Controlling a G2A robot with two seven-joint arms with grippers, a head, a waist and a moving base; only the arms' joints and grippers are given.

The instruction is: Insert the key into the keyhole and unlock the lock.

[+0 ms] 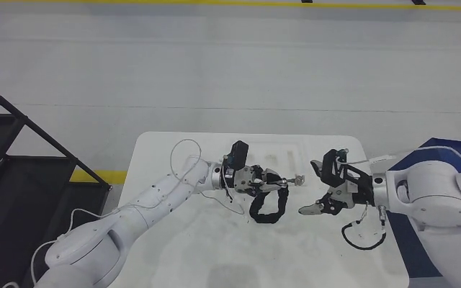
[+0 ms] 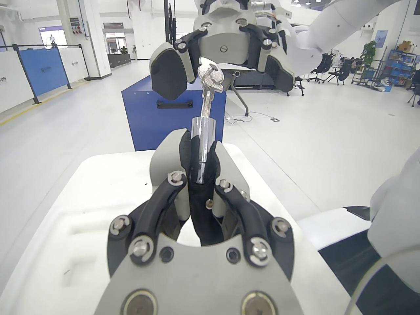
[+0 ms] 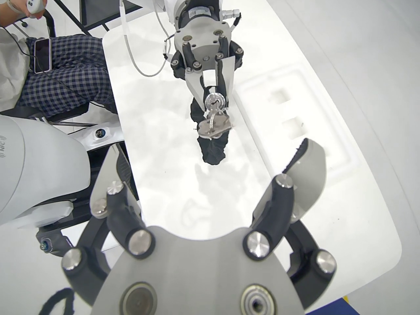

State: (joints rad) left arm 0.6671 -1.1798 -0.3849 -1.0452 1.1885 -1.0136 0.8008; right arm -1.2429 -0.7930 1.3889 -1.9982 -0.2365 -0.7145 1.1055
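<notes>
**Reader:** What grips the lock [image 2: 203, 136]?

**Legend:** The left gripper [image 2: 198, 152]. Its jaws are closed on the chrome barrel of the lock, one on each side, and hold it above the white worktop [image 1: 180, 237]. The barrel's end face points toward the other arm.

**Reader:** Where is the key [image 2: 211, 78]?

**Legend:** In the keyhole. The blade enters the end face of the barrel, and the flat silver head projects beyond it. In the right wrist view, the key head [image 3: 215, 124] hangs just in front of the round lock face [image 3: 215, 100]. Whether the lock has been turned open cannot be told.

**Reader:** And the right gripper [image 1: 315, 189]?

**Legend:** It faces the key head from close by and does not touch it. Its jaws are spread wide and hold nothing. In the left wrist view, the two dark pads [image 2: 167, 75] stand on either side of the key head, a little behind it.

**Reader:** What else is shown?

**Legend:** A black cable loop [image 1: 268, 209] hangs from the lock beneath the left gripper. Whether it rests on the worktop cannot be told. A white foam tray [image 3: 315, 106] with square recesses lies on the worktop beyond the lock, toward the far edge.
</notes>
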